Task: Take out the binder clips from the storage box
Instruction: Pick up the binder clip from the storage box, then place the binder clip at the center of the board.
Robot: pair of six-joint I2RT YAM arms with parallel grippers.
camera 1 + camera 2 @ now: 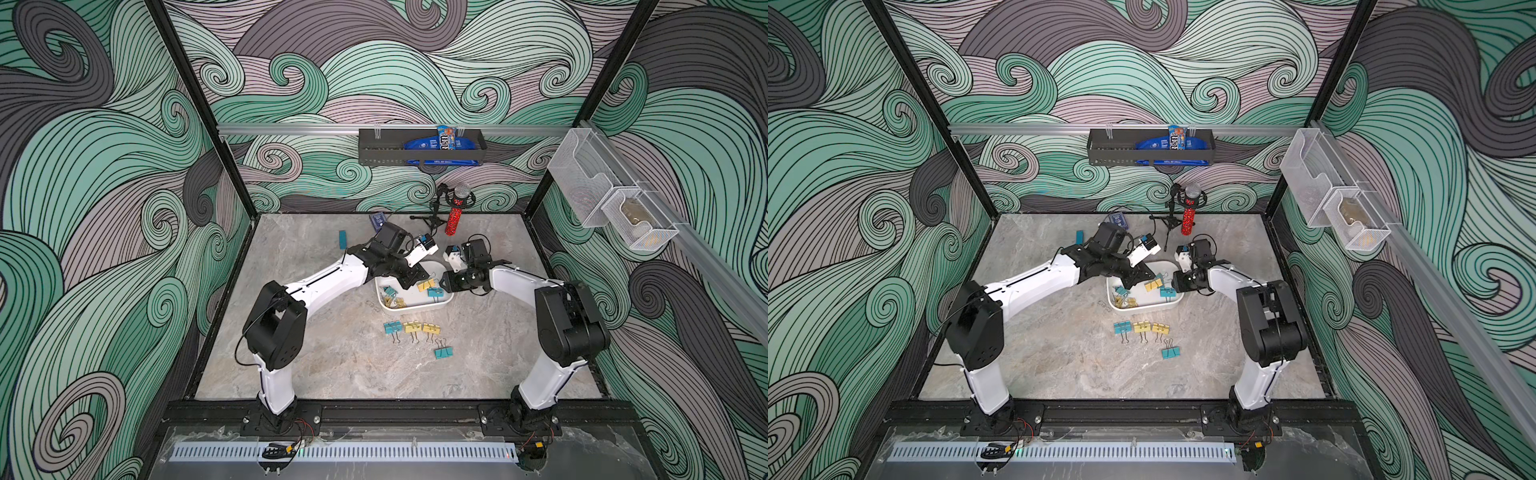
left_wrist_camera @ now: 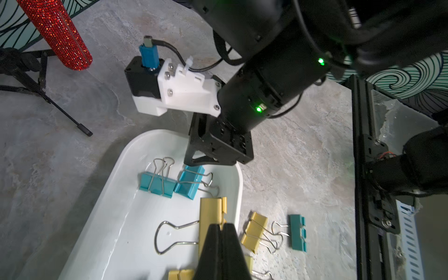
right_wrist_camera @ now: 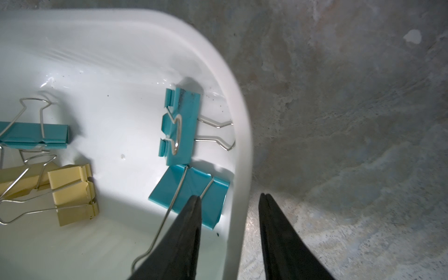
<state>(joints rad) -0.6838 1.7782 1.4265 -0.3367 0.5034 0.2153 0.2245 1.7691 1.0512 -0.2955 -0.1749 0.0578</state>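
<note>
Judging from both top views, the job is roughly a third done. Four clips [image 1: 412,328] lie on the table [image 1: 332,365] at 6 o'clock from the box [image 1: 415,308]: two teal and two yellow, three in a row and one teal at the row's 5 o'clock. About six more are left inside, counting the one in hand, bunched at the box's 8 o'clock corner and along its 3 o'clock wall. The box sits mid-table, between the two arms.

The left gripper [image 2: 219,228] is fully closed, pinching a yellow clip [image 2: 211,213] by its body edge over the box, with one wire handle jutting free. The right gripper [image 3: 230,196] stands part-open astride the 3 o'clock wall, one finger inside and one outside, with no clip between them. Whether it bears on the wall is hard to tell from the wrist view. Two teal clips [image 3: 180,126] lie just beside its inner finger.

Each clip is a small folded-metal body with thin silver wire loops, splayed or folded flat.
</note>
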